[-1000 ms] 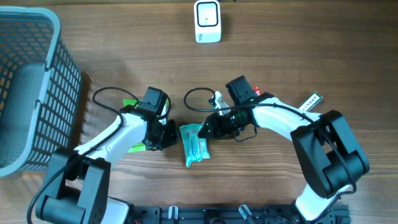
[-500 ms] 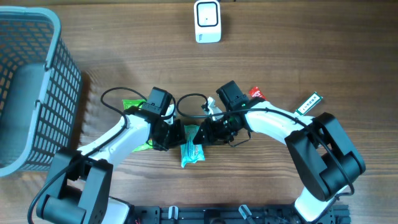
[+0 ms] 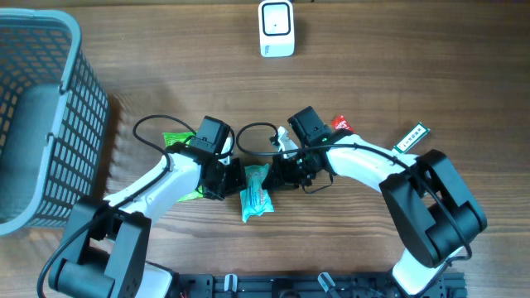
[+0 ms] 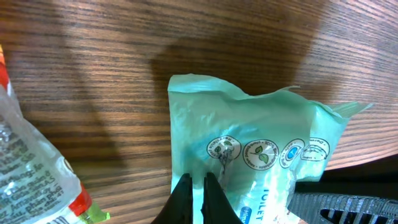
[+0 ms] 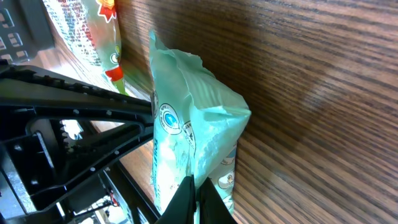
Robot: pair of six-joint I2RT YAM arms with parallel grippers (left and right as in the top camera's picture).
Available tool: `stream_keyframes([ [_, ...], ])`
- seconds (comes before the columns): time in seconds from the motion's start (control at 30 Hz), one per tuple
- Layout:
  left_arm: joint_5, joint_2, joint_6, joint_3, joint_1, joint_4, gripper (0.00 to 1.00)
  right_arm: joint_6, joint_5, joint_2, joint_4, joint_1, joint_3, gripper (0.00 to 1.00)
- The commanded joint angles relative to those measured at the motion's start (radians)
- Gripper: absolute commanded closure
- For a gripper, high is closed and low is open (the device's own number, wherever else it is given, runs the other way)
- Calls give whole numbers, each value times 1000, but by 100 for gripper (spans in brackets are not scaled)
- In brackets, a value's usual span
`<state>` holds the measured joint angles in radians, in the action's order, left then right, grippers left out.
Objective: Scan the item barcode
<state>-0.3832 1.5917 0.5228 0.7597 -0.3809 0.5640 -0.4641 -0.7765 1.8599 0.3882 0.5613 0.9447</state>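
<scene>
While both arms reach low over the counter (image 3: 397, 58), the left claw (image 4: 198, 182) is pressed together on a thin edge of the mint-green packet (image 4: 261, 146), with the film caught between its two dark fingers (image 4: 184, 196). Just ahead of that claw the packet spreads out. A row of round printed emblems runs across it, and part of the word TOILET shows below them. Off to one side of the left claw, near the edge of its own view, lies a clear snack bag (image 4: 31, 168) with red and green print, apart from the packet.

The right claw (image 5: 194, 186) is likewise pinched tight on the same packet, gripping a fold at the opposite end, and the packet bulges up right in front of it. Past the packet, the right wrist view shows the black frame of the left claw facing it.

From above, the two claws meet almost nose to nose with the packet between them, its free end lying toward the robot's base. Behind the right claw sits a red wrapper (image 3: 341, 124) and, farther out along that arm, a small striped sachet (image 3: 411, 136). Well beyond both claws, at the far edge of the counter, rests the white scanner (image 3: 276, 28). Far off on the left claw's side stands a grey mesh basket (image 3: 83, 124).
</scene>
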Motion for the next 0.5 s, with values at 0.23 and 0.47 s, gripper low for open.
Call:
stream_keyframes([
  [0.23, -7, -290, -21, 150, 135, 98, 89, 229, 489, -264, 323, -37, 163, 96],
  [0.47, 156, -354, -20, 149, 209, 143, 73, 315, 668, -315, 484, -30, 301, 95],
])
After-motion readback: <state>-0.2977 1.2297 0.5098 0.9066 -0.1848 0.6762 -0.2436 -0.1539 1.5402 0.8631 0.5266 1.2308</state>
